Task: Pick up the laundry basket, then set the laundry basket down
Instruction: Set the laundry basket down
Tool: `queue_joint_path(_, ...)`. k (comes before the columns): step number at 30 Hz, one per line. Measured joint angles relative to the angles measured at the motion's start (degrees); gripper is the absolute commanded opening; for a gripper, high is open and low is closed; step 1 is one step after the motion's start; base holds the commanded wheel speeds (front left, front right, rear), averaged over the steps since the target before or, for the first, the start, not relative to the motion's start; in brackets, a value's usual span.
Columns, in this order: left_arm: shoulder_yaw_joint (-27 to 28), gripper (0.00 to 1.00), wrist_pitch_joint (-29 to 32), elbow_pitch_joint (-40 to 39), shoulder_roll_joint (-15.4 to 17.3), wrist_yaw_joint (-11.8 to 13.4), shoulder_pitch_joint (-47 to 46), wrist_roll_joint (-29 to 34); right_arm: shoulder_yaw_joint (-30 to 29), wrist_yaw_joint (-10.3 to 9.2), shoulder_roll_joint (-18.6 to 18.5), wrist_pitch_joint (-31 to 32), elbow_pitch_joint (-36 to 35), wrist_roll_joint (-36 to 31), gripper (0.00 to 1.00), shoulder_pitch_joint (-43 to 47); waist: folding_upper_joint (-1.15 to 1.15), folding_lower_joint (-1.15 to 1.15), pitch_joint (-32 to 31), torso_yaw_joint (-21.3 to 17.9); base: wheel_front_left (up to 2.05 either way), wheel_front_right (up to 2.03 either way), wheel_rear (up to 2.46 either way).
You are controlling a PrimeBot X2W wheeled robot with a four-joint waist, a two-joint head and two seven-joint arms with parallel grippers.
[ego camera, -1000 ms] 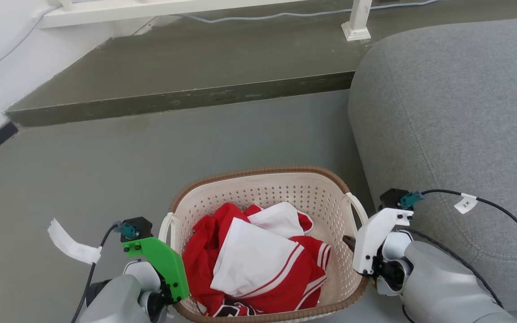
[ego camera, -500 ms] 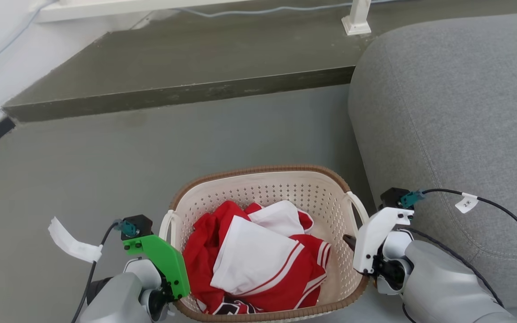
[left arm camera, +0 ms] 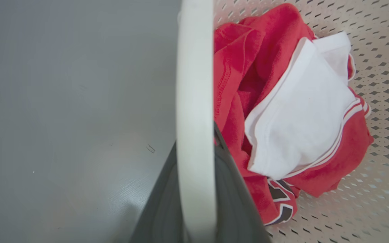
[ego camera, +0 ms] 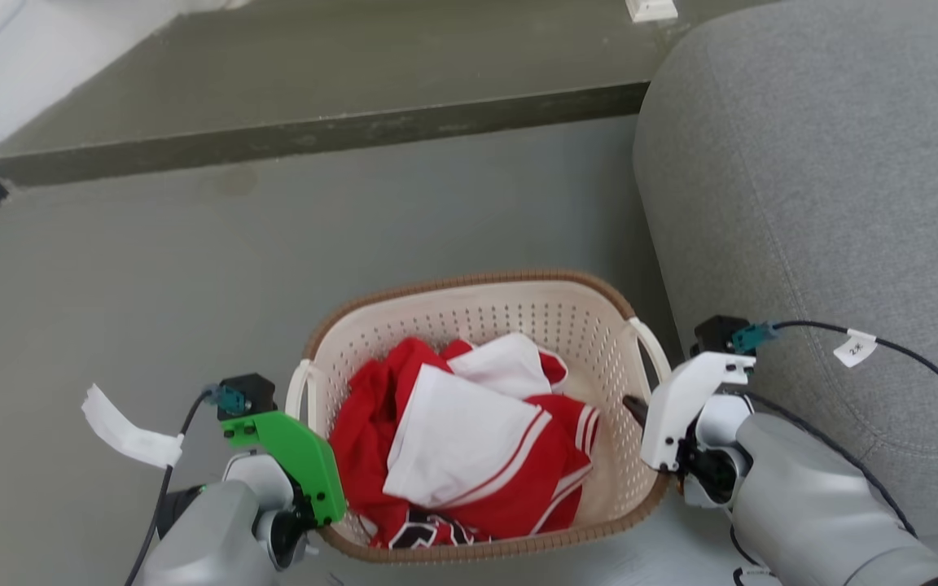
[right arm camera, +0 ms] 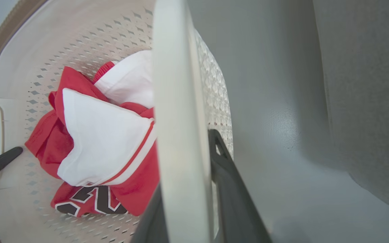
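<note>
The laundry basket [ego camera: 469,282] is cream-white and perforated with a brown rim, and it sits low in the middle of the head view with red and white clothes [ego camera: 469,439] inside. My left gripper [ego camera: 310,488], under its green mount, is at the basket's left loop handle [ego camera: 298,391]. In the left wrist view that handle [left arm camera: 194,84] runs between the dark fingers [left arm camera: 230,189], and the left gripper [left arm camera: 194,141] is shut on it. My right gripper [ego camera: 640,411] is shut on the right handle [right arm camera: 177,84], with one finger [right arm camera: 223,162] beside it.
A grey sofa [ego camera: 827,203] bulges close against the basket's right side. A raised dark step [ego camera: 314,89] crosses the far floor, with a white post foot [ego camera: 652,10] on it. Open grey floor [ego camera: 151,268] lies to the left and ahead.
The whole head view has shifted, so the step and sofa sit higher in the picture. Both grippers keep the same hold on the basket's handles.
</note>
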Motion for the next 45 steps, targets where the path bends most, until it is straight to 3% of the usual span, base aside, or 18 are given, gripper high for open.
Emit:
queue_joint_path(20, 0.3, 0.00, -1.3, -2.3, 1.5, 1.3, -6.8, 0.7, -0.1, -0.25, -0.2, -1.8, -1.2, -0.6, 0.00, -7.6, 0.00, 0.00, 9.4, -0.6, 0.00, 0.00, 0.00)
queue_joint_path(45, 2.1, 0.00, -4.6, -4.4, 4.9, 2.3, -19.7, 2.0, 0.3, -0.32, -0.4, -5.9, -3.9, -3.3, 0.00, -21.1, 0.00, 0.01, 26.8, -1.5, 0.00, 0.00, 0.00)
